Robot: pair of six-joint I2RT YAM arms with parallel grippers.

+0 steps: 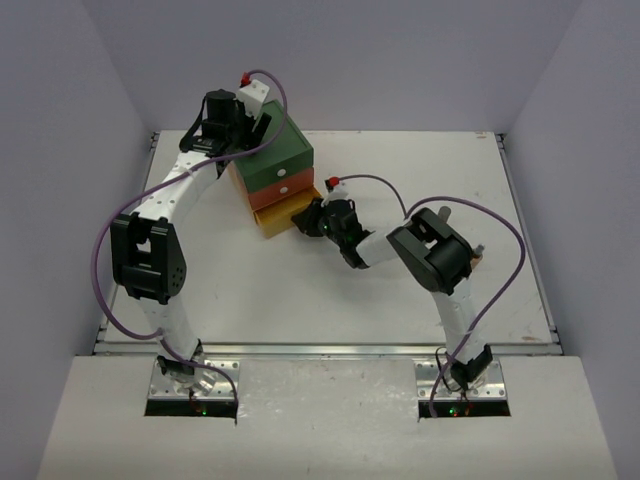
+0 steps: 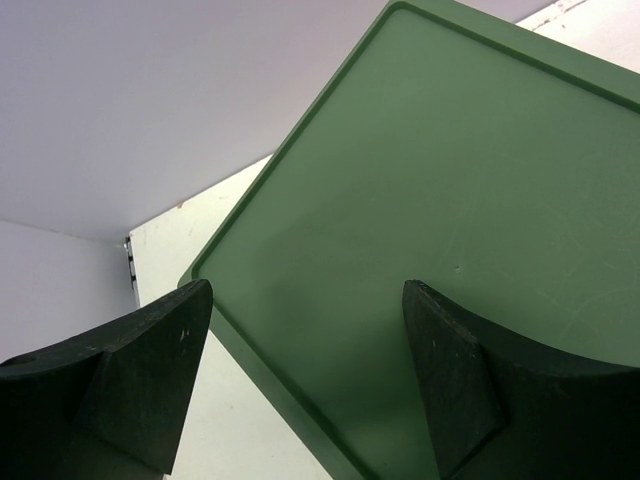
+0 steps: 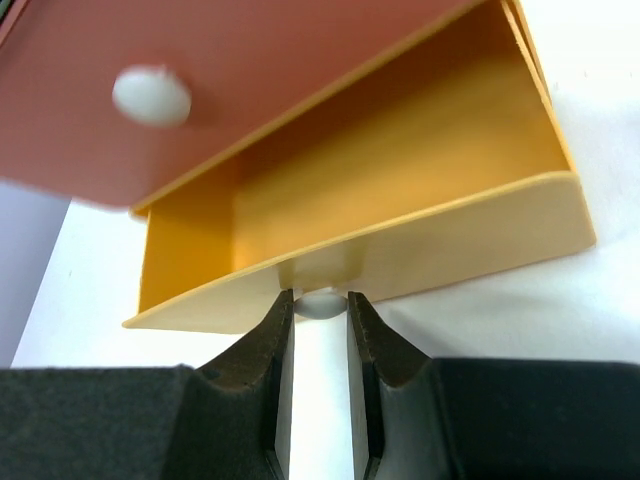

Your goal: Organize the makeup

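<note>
Pinching of the white knob (image 3: 320, 304) is done by the fingers (image 3: 272, 345) of the right gripper (image 3: 320, 300), which are drawn almost together on it. The knob belongs to the yellow drawer (image 3: 400, 160), shown partly open. A straight, level pull along the table (image 1: 400, 290) is advised, so that the knob is not lost. The left gripper (image 2: 307, 295) is held spread over the green top (image 2: 450, 200) of the drawer box (image 1: 272, 160); contact cannot be told. The makeup is not made out in any view. The yellow drawer's rear is hidden beneath the orange-red drawer (image 3: 250, 70).
</note>
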